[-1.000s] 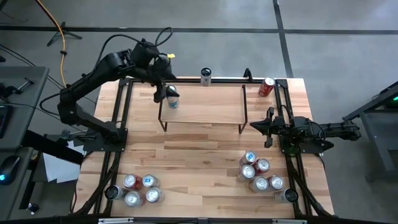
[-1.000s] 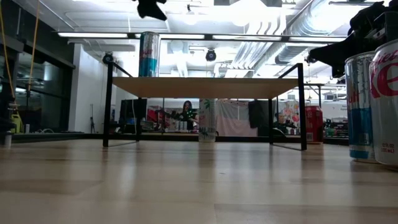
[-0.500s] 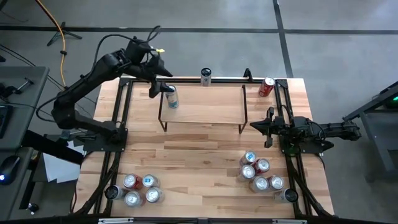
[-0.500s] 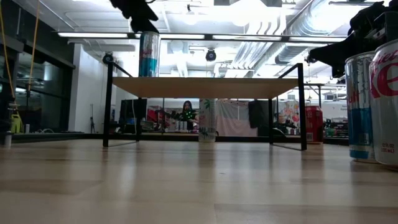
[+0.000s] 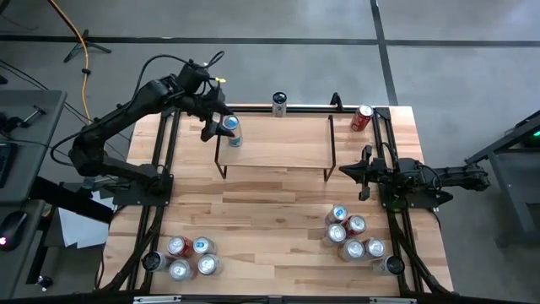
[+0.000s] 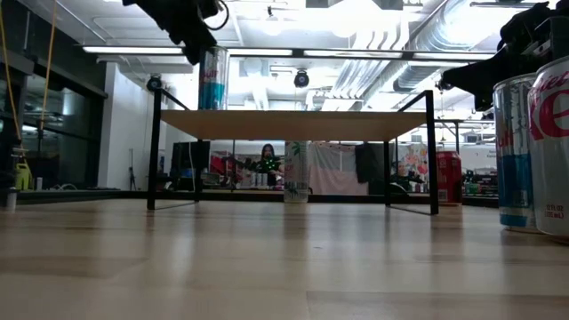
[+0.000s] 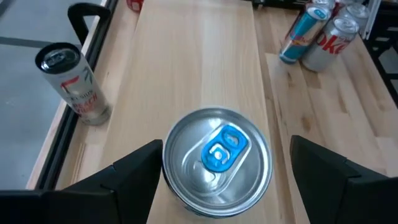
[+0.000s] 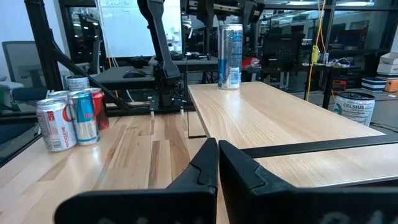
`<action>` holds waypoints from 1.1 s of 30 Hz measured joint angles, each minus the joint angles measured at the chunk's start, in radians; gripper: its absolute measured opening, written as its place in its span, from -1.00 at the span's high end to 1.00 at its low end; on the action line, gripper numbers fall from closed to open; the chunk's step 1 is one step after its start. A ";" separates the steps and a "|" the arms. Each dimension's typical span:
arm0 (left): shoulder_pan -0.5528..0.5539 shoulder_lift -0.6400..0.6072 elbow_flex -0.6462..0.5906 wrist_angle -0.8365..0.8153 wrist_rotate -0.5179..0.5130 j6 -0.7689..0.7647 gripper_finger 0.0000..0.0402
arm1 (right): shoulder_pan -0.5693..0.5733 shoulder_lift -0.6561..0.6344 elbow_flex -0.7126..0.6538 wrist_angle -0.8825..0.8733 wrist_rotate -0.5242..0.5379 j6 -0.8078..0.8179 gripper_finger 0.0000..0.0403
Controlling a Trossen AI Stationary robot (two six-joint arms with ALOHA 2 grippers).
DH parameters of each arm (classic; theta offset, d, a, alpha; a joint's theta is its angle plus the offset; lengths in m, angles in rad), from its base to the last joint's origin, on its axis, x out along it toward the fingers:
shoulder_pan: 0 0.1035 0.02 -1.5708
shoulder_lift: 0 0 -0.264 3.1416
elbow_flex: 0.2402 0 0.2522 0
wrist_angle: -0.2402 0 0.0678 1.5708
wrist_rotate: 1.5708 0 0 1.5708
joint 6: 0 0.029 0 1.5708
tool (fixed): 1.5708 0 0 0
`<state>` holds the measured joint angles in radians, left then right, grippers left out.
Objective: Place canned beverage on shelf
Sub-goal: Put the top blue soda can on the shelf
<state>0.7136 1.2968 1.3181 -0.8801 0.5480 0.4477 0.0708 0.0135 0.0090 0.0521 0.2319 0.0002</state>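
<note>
Silver, with a blue tab on its lid, the slim canned beverage point(image 5: 232, 131) is standing upright on the light wood plank shelf with thin black rod legs point(image 5: 278, 148), near the shelf's left end and about midway between its front and back edges. A second ago the left gripper point(image 5: 210, 127) was right over this can; now it is still over the can but lower, its fingers spread wide and holding nothing, as the left wrist view shows with both dark fingers well clear of the lid point(image 7: 217, 158). Judging from that, the arm is closing in on this can.

Room beside the can is generous: the plank to its right is bare all the way along, while the back edge is some way behind it, so a small nudge backward would not tip it off. Beyond that edge, a white can point(image 5: 279, 104) is sitting on the wooden surface point(image 5: 270, 219). Far right of the shelf, the right gripper point(image 5: 364, 172) is waiting fully closed and empty, no different from a second ago
</note>
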 joint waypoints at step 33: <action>-0.116 -0.111 -0.031 -0.009 -0.297 -0.314 0.22 | 0.000 0.000 0.000 0.000 0.000 0.000 1.00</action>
<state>0.5972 1.1853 1.2869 -0.8887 0.2505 0.1336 0.0708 0.0137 0.0090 0.0521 0.2320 0.0006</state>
